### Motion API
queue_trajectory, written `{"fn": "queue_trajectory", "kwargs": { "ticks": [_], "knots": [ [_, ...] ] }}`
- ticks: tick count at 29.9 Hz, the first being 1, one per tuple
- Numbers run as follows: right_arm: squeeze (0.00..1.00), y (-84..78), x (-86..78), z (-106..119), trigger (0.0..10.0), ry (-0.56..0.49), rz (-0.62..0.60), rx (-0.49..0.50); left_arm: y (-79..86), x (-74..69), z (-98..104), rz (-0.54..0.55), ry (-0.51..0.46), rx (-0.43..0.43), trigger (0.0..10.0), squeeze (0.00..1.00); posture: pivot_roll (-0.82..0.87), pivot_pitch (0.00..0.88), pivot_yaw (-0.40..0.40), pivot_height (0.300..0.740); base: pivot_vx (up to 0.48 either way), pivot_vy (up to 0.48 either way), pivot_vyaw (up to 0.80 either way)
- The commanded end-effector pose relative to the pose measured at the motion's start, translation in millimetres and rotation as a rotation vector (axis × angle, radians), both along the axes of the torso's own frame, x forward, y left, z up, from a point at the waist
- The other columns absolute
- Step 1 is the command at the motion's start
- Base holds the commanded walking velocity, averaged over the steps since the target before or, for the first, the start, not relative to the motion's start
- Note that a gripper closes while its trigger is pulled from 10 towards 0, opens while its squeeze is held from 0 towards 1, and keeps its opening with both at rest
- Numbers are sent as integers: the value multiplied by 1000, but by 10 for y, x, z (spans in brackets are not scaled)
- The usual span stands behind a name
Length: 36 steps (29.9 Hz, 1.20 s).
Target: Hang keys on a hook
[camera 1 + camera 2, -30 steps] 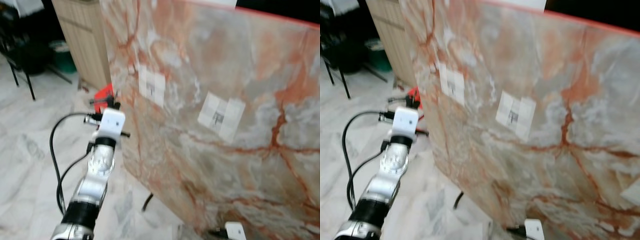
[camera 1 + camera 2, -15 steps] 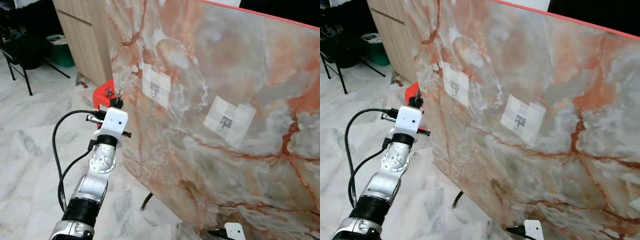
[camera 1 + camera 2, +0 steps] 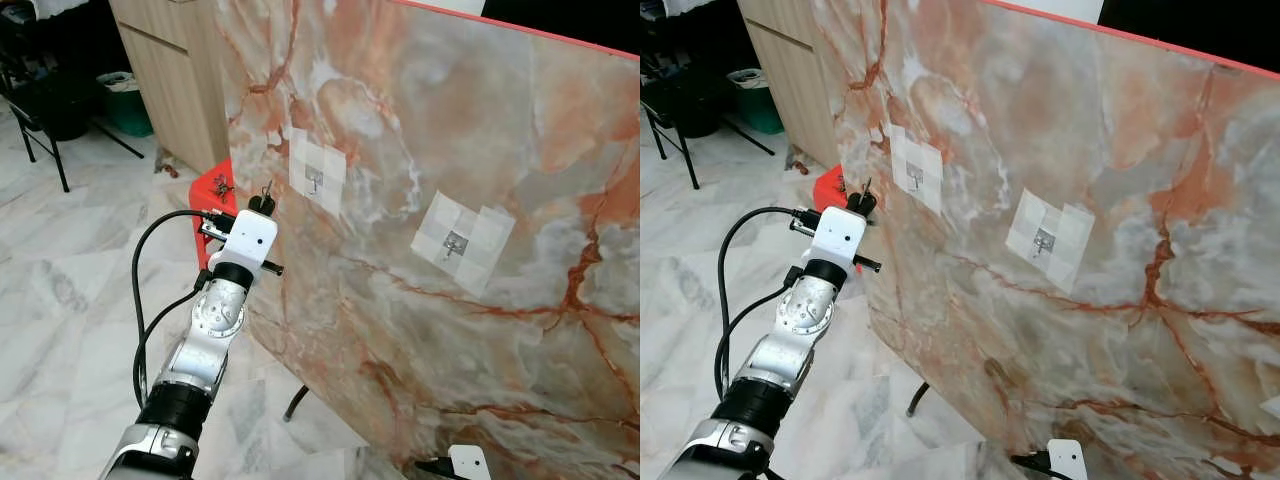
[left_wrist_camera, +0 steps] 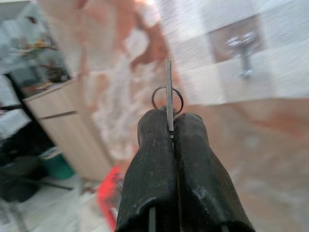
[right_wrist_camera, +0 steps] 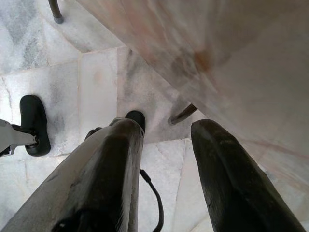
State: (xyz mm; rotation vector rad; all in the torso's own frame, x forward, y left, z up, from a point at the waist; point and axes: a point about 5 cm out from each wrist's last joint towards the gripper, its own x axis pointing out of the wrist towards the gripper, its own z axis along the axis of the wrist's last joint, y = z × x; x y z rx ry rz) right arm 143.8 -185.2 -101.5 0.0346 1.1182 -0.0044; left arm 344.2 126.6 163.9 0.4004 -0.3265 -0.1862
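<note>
Keys (image 4: 168, 94) are pinched edge-on between the closed fingers of the left hand (image 4: 170, 126), key ring poking out past the tips. Left hand is raised in front of the marble panel (image 3: 520, 200), near its left edge, just short of the nearer hook (image 3: 314, 182) on its white adhesive patch. From the left wrist view the hook (image 4: 244, 57) sits off to one side of the key ring and further out, blurred; not touching yet.

Progress, as I read it: grasp done, approach mostly done. Left to do: line the ring up with the hook, slip it over, let go.

Second hook (image 3: 456, 243) sits further right on the panel, well apart from the first.

Room: the panel leans, so the hand has to close in without scraping its face. Open marble floor (image 3: 60, 290) to the robot's left gives plenty of space to back off. Red stool (image 3: 215, 190) stands just beyond the hand by the panel's left edge, wooden cabinet (image 3: 175, 70) behind it.

Right hand (image 5: 164, 145) hangs low over the floor by the panel's foot, fingers apart, holding nothing.
</note>
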Motion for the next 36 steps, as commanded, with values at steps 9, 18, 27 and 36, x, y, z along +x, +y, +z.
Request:
{"fn": "queue_trajectory", "kwargs": {
  "ticks": [9,18,27,36],
  "knots": [
    [0,-23,-16,-4,10000,4,-15,-8,-168,70,129,-84,-16,-29,10000,0,-60,23,-68,740,0,0,0],
    [0,-22,-17,-4,10000,3,-19,-8,-76,17,140,-52,-37,-55,10000,0,-60,26,-66,740,0,0,0],
    [0,-14,-22,-6,10000,-7,-52,-3,436,-279,-100,156,-33,-110,10000,0,-66,31,-53,740,0,0,0],
    [0,-18,-16,-4,10000,-5,-35,-6,454,-231,-107,251,-20,33,10000,0,-58,30,-62,740,0,0,0]
  ]
}}
